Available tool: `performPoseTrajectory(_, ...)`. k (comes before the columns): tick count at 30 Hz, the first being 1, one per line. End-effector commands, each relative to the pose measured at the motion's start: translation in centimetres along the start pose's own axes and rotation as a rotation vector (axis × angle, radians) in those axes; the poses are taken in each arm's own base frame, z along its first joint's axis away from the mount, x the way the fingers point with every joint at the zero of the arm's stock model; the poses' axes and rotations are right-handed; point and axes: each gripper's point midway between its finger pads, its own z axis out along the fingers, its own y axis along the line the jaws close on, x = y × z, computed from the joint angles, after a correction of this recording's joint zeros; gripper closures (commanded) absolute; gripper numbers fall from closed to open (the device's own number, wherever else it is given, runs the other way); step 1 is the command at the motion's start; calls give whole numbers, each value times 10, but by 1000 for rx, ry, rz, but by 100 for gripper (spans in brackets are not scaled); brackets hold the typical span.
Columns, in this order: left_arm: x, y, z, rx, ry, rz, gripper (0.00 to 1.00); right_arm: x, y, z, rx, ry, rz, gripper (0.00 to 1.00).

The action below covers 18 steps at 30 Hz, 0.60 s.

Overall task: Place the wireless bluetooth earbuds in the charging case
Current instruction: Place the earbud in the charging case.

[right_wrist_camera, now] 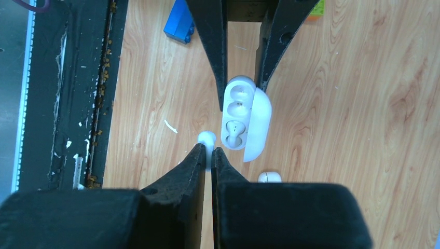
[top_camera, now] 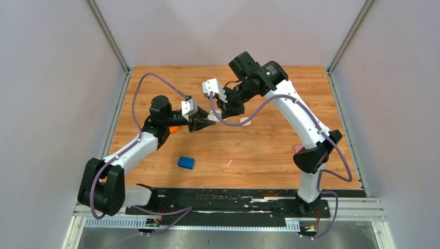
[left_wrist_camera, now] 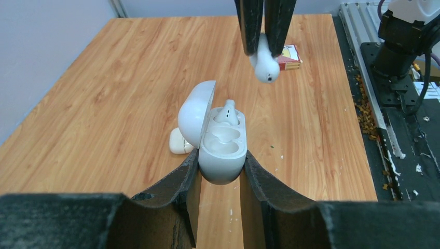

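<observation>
My left gripper (left_wrist_camera: 221, 156) is shut on the lower body of the white charging case (left_wrist_camera: 222, 150), holding it above the table with its lid (left_wrist_camera: 196, 111) hinged open to the left. One white earbud (left_wrist_camera: 228, 111) sits in the far socket and the near socket is empty. My right gripper (right_wrist_camera: 208, 150) is shut on a second white earbud (right_wrist_camera: 206, 139) by its stem. In the left wrist view that earbud (left_wrist_camera: 265, 65) hangs bulb-down above and slightly right of the case. From the top view, both grippers (top_camera: 200, 122) (top_camera: 228, 110) meet mid-table around the case (top_camera: 210, 118).
A small white rounded piece (left_wrist_camera: 180, 141) lies on the table just beyond the case. A blue toy brick (top_camera: 186, 163) lies nearer the arm bases. A small red box (left_wrist_camera: 288, 56) sits by the right arm, and an orange item (top_camera: 175, 129) shows under the left arm.
</observation>
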Motion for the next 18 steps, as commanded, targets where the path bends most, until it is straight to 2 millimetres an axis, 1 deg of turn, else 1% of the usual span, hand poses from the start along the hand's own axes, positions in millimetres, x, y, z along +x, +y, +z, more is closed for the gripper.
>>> performPoseTrajectory(1, -21, 3, 4, 36, -25, 66, 100, -17, -9, -3, 74, -53, -43, 100)
performPoseTrajectory(6, -23, 3, 5, 37, -26, 57, 100, -22, -18, 2, 109, -77, -49, 100)
performPoseTrajectory(10, -22, 4, 7, 32, -24, 44, 100, -29, -26, 10, 124, -83, -43, 100)
performPoseTrajectory(13, -22, 4, 7, 32, -25, 43, 100, -32, -26, 11, 127, -85, -49, 100)
performPoseTrajectory(18, -23, 2, 8, 34, -28, 44, 100, -30, -27, 11, 135, -82, -54, 100)
